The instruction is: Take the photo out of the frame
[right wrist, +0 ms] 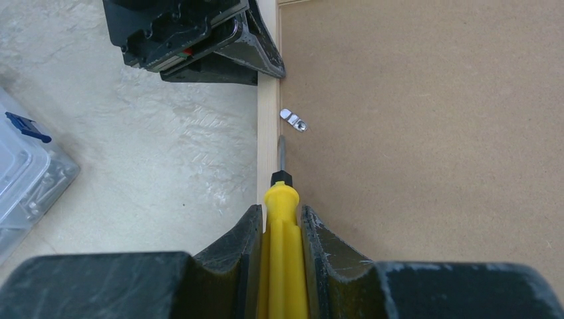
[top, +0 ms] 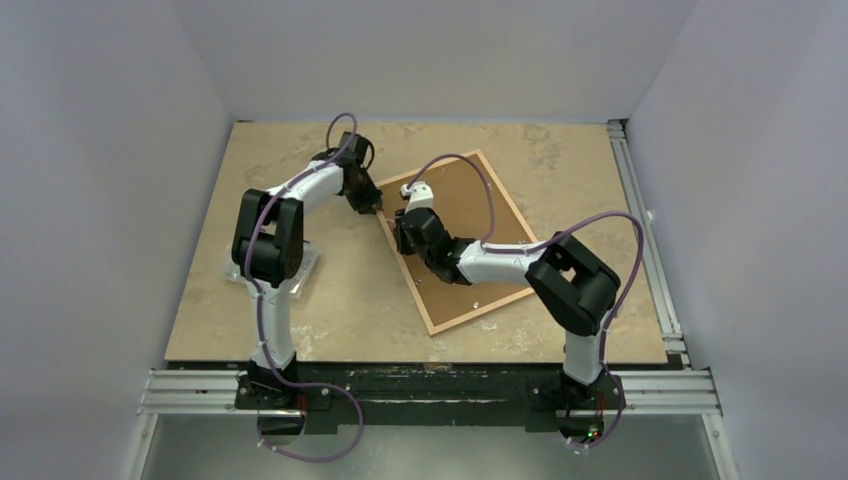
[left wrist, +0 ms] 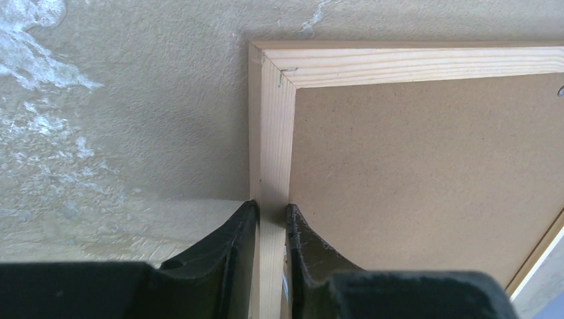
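Note:
The frame [top: 483, 311] lies face down on the table, its pale wood rail [left wrist: 273, 133] bordering the brown backing board [left wrist: 412, 173]. The photo is hidden under that board. My left gripper [left wrist: 271, 207] straddles the left rail near its far corner, one finger on each side, shut on it. Over the same rail, nearer me, my right gripper [right wrist: 281, 211] is shut on a yellow-handled screwdriver [right wrist: 282, 252]. Its metal shaft points along the rail, the tip just short of a small silver retaining tab [right wrist: 293, 120]. From above, the left gripper [top: 372, 208] and right gripper [top: 398, 222] sit close together.
A clear plastic box [right wrist: 23, 173] with a blue clip sits on the table left of the frame, also seen under the left arm [top: 308, 262]. The tan marbled tabletop [top: 330, 310] ends at metal rails at the front and right.

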Controlling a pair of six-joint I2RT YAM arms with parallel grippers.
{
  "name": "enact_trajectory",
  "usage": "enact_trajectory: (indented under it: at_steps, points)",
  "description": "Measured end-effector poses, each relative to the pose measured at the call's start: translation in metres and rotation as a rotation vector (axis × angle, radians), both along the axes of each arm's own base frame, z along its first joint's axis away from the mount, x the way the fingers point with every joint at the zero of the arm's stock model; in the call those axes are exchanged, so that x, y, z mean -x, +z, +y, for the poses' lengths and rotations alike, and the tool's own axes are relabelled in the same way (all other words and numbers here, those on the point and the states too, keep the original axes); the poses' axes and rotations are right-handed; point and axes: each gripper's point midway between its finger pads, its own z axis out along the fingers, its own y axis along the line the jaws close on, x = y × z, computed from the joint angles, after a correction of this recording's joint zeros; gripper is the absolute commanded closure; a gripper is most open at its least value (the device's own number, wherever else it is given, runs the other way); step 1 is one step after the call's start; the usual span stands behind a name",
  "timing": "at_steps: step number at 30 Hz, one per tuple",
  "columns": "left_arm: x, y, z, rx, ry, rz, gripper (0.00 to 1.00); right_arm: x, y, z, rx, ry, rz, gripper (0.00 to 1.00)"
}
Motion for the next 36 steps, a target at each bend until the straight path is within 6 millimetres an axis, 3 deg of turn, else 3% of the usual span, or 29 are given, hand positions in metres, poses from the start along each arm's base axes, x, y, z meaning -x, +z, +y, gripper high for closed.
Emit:
enact_trajectory:
  at_steps: [10, 19, 23, 26, 31, 36]
  points:
    - [-0.005, 0.000, 0.004, -0.019, -0.010, -0.025, 1.00, -0.010, 0.001, 0.007, 0.018, -0.005, -0.008, 1.00]
    - [-0.008, 0.000, 0.007, -0.013, -0.003, -0.056, 1.00, -0.016, 0.003, 0.011, 0.029, -0.008, -0.026, 1.00]
    - [-0.007, 0.000, 0.007, -0.012, -0.003, -0.057, 1.00, -0.007, 0.002, -0.002, 0.013, -0.021, -0.015, 1.00]
    - [-0.007, 0.000, 0.007, -0.012, -0.003, -0.057, 1.00, -0.001, 0.009, -0.013, -0.005, -0.035, -0.011, 1.00]
    - [-0.007, 0.000, 0.007, -0.010, -0.004, -0.057, 1.00, -0.004, 0.022, -0.013, -0.046, -0.044, -0.028, 1.00]
    - [-0.006, 0.000, 0.007, -0.008, -0.004, -0.056, 1.00, -0.004, 0.008, -0.008, -0.036, -0.032, -0.009, 1.00]
